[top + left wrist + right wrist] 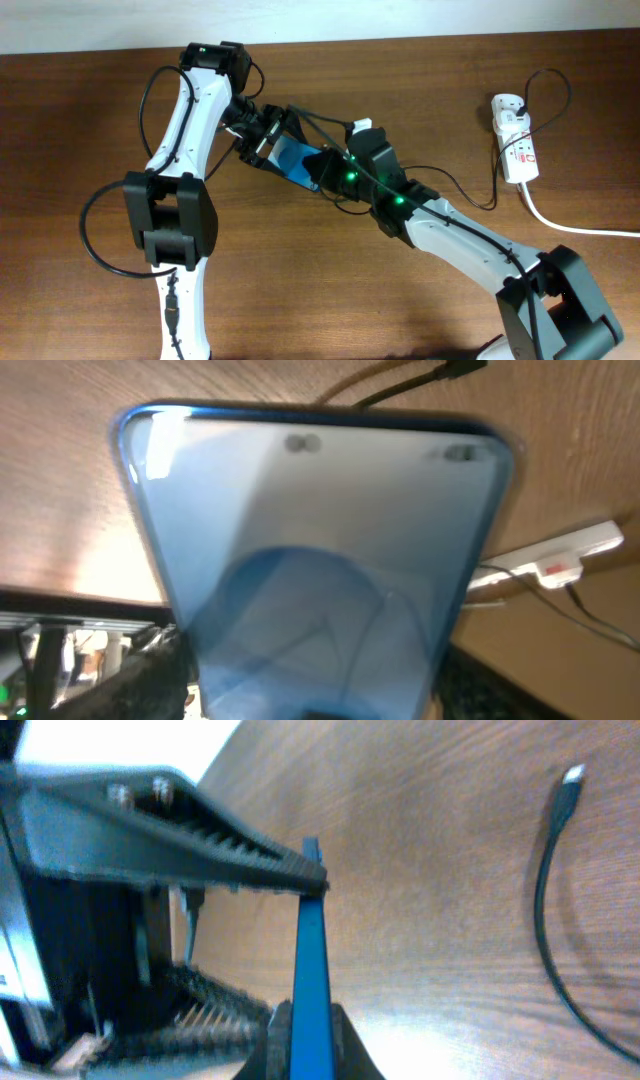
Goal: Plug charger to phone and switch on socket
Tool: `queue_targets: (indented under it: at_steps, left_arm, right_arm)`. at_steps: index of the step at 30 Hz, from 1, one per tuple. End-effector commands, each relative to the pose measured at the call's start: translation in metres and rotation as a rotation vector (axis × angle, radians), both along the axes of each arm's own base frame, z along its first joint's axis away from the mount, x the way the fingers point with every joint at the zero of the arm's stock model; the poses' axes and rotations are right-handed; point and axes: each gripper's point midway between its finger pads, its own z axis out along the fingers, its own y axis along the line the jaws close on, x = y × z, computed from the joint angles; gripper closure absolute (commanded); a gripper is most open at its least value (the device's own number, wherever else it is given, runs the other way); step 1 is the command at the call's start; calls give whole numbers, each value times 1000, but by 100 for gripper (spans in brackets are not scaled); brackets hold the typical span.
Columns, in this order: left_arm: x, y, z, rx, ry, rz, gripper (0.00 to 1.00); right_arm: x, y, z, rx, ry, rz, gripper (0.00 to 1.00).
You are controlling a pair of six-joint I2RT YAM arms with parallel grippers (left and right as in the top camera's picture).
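The phone (293,158) with its blue screen is held off the table between both grippers at the table's middle. My left gripper (268,143) holds it by its sides; the screen fills the left wrist view (320,540). My right gripper (324,172) is shut on its other end, pinching the thin blue edge in the right wrist view (311,940). The charger cable (465,190) lies loose on the table, and its small plug tip (573,775) is free. The white socket (517,145) lies at the far right and also shows in the left wrist view (565,555).
The socket's thick white cord (580,228) runs off the right edge. The left arm's black cables (100,240) loop at the left. The table's back edge meets a white wall (400,20).
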Motion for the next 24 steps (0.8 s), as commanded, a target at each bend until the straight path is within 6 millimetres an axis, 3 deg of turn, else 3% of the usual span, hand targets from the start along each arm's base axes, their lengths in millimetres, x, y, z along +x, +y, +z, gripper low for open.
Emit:
queue_targets:
  at_steps: [1,3,4,6,9,11,13,15,16,18,21,24]
  left_arm:
    - [0,-5,9,-18,-3,9,100]
    - [0,-5,9,-18,-3,9,98]
    - [0,-5,9,-19,-3,9,90]
    - [0,-5,9,-19,-3,9,86]
    - [0,-4,9,-19,-3,9,86]
    - [7,-5,8,-54,-114,-86,83]
    - [24,-16,15,-178,-356,-270,79]
    - [35,-37,36,-384,-604,-429,79]
    - [36,-44,46,-461,-681,-465,75]
    - [43,-58,77,-669,-868,-500,55]
    - [50,-57,106,-825,-1001,-481,43]
    - [55,-52,126,-928,-1077,-454,42]
  right_arm:
    - [-1,11,6,9,-41,58,96]
    - [-1,11,6,9,-40,58,96]
    - [-1,11,6,10,-40,59,96]
    - [-1,10,5,15,-34,65,96]
    - [1,-4,-3,10,17,58,96]
    - [4,-20,-5,-2,32,55,96]
    - [10,-40,15,-1,-13,33,96]
    - [14,-58,36,-3,-59,4,96]
    - [15,-67,45,-2,-71,-14,96]
    - [15,-93,76,3,-133,-62,96]
    - [16,-123,119,18,-239,-149,96]
    - [27,-144,136,56,-258,-307,96]
